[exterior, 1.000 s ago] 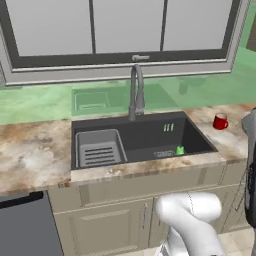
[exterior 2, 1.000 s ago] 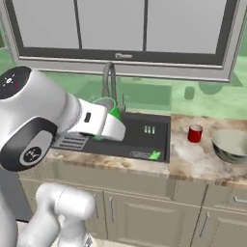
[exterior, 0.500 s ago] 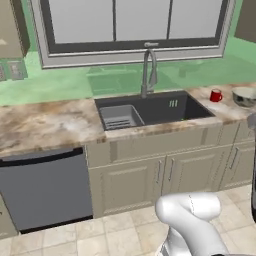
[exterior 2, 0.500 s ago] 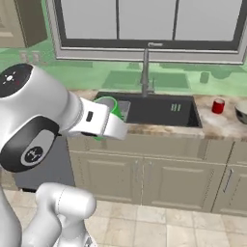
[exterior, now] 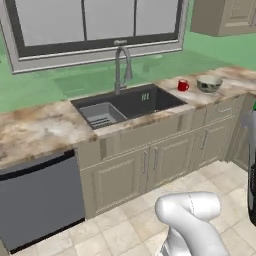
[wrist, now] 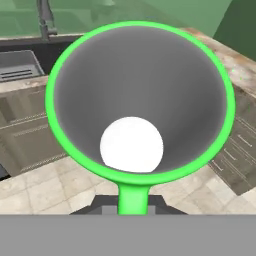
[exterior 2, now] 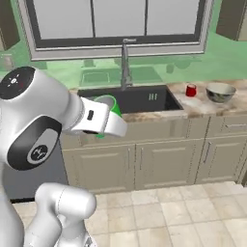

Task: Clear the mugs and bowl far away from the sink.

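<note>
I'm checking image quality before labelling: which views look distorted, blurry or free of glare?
Hand view: the green mug sits so close that its rim balloons into a funnel shape, and the sink behind is soft. Left base view: flat even light, no glare, red mug and bowl small but readable. Right base view: equally even, faucet slightly fuzzy.

Green mug (wrist: 140, 100): smooth, matt grey inside; counter (exterior: 35, 130): mottled polished stone; sink (exterior: 127, 102): dark matt basin; faucet (exterior: 120, 67): brushed grey metal.
</note>
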